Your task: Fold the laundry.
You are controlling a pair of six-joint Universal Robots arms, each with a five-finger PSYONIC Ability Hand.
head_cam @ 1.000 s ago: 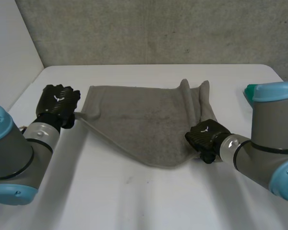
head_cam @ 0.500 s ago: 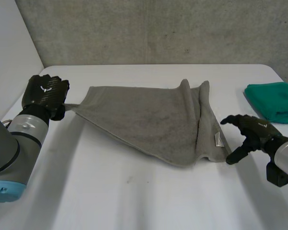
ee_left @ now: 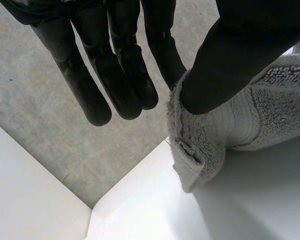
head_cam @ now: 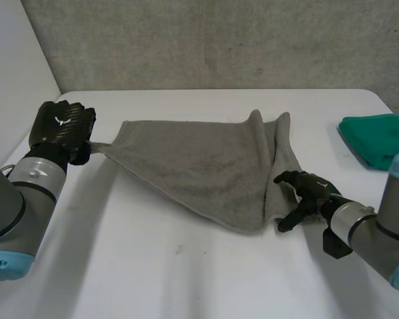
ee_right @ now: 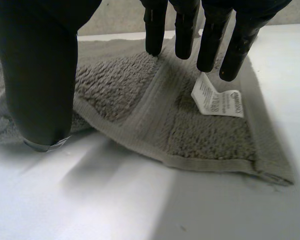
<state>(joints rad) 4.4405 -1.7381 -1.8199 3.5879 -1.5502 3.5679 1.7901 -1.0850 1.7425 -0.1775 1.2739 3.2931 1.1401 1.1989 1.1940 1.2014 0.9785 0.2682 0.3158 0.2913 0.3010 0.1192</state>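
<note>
A grey towel (head_cam: pixel 199 166) lies half spread on the white table (head_cam: pixel 186 279), with its right side bunched into a fold. My left hand (head_cam: pixel 61 126) is at the towel's near left corner. There its thumb (ee_left: pixel 230 55) pinches the towel corner (ee_left: pixel 205 145) against a finger, and the corner is pulled into a thin taut strip. My right hand (head_cam: pixel 307 191) is open at the towel's near right corner. Its fingers (ee_right: pixel 210 35) reach straight over the towel corner (ee_right: pixel 205 130) by a white label (ee_right: pixel 217 100), and the thumb (ee_right: pixel 40 75) stands beside the hem.
A folded green cloth (head_cam: pixel 378 138) lies at the table's right edge, beyond my right hand. A grey wall (head_cam: pixel 219 40) runs behind the table's far edge, and a white panel (head_cam: pixel 13 66) stands at the left.
My right hand opened and let go of the towel's near right corner, swung off to the right, then came back over that corner. My left hand raised its corner a little.
</note>
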